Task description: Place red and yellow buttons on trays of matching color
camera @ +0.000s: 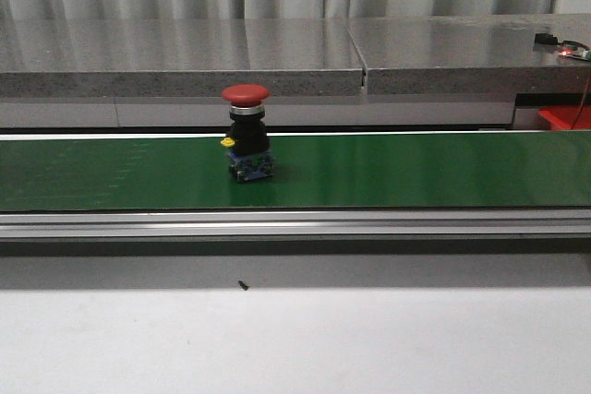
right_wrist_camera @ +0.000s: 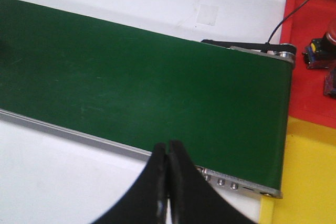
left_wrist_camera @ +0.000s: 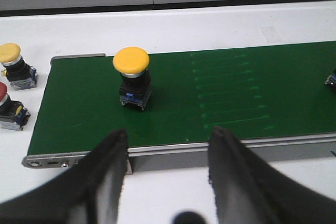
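Here, in the front view, a red button [camera: 247, 133] stood upright on the green belt [camera: 416, 171], left of centre, its mushroom cap above a black collar and a small blue base; neither arm showed.

In the left wrist view, the left gripper [left_wrist_camera: 168, 153] hung released, jaws about half open and empty, just short of the belt's near edge. A yellow button [left_wrist_camera: 132, 78] stood upright on the belt beyond it, near the belt's end. Off the belt, on the white table [left_wrist_camera: 173, 24], a second yellow button [left_wrist_camera: 14, 65] and a second red button [left_wrist_camera: 9, 110] lay close together.

In the right wrist view, the right gripper [right_wrist_camera: 168, 177] was clenched on nothing, fingers pressed together above the belt's near rail. Past the belt's end lay the red tray [right_wrist_camera: 310, 72], already holding a red button [right_wrist_camera: 320, 50] that was only partly in view, and the yellow tray [right_wrist_camera: 307, 174], bare where visible.

The buttons looked rigid, light and top-heavy, so likely to tip if nudged. The domed cap seemed slippery; the black collar below it seemed the safer place to pinch.
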Controlling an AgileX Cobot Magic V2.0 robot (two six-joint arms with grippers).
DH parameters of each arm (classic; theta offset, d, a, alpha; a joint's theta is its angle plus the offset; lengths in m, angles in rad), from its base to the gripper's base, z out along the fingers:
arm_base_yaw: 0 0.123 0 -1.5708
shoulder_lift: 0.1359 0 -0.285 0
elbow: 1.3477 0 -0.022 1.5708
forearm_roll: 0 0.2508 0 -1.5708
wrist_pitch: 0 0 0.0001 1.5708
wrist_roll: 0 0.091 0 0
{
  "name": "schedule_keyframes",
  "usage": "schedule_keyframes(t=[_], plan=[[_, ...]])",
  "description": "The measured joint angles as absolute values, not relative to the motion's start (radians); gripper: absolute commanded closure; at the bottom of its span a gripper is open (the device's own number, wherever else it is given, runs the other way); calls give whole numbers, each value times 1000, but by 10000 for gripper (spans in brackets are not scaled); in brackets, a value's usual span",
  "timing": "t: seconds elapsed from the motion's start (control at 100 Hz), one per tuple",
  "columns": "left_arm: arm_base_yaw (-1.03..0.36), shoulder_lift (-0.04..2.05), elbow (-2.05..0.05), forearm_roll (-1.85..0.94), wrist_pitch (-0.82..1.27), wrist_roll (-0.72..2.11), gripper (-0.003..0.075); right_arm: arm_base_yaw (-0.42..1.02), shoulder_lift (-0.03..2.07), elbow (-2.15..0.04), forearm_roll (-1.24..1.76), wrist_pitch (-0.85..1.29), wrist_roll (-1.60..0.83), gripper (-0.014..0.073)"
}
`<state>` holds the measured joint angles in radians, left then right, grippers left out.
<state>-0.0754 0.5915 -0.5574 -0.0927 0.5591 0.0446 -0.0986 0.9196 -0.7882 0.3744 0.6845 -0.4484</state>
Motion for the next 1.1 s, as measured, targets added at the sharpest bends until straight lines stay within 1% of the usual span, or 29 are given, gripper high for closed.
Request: schedule_keyframes(t=[0.03,0.05,0.1,0.22,0.45,0.52,0.53,0.55,0.6,0.62,0.67,0.69,0.72,0.74,0.78,0.82,0.97,1.1], plan=[[-75,567,-542,-93,557,40,627,-99,920,-788,376,685,-448,662],[-75,553,-532,-93,555,35,652,-99,920,-788,379,685,-448,662],[-75,526,-513,-95,548,31,743,-99,920,-788,391,685,-448,662],[-75,488,-492,-95,543,27,741,-99,920,-788,436,685,-448,662],[-75,483,-492,-95,537,27,741,-99,920,-788,549,685,-448,653],[-75,483,-492,-95,537,27,741,-99,920,-788,558,687,-448,596],[-75,483,-492,-95,537,27,741,-99,920,-788,558,687,-448,566],[-75,483,-492,-95,537,27,741,-99,920,-788,558,689,-448,542],[-75,483,-492,-95,537,27,741,-99,920,-788,560,704,-448,426],[-75,483,-492,-95,537,27,741,-99,920,-788,560,712,-450,393],[-75,483,-492,-95,537,27,741,-99,924,-788,560,730,-462,252],[-75,483,-492,-95,537,27,741,-99,927,-788,562,737,-469,218],[-75,483,-492,-95,537,27,741,-99,931,-790,562,746,-479,142],[-75,483,-492,-95,537,27,741,-99,937,-792,562,753,-486,107],[-75,483,-492,-95,537,27,741,-99,949,-797,562,769,-499,68],[-75,483,-492,-95,537,27,741,-99,962,-807,562,781,-517,53],[-75,483,-492,-95,537,27,741,-96,1030,-874,562,839,-561,53],[-75,483,-492,-95,537,27,741,-67,1123,-967,562,874,-574,53]])
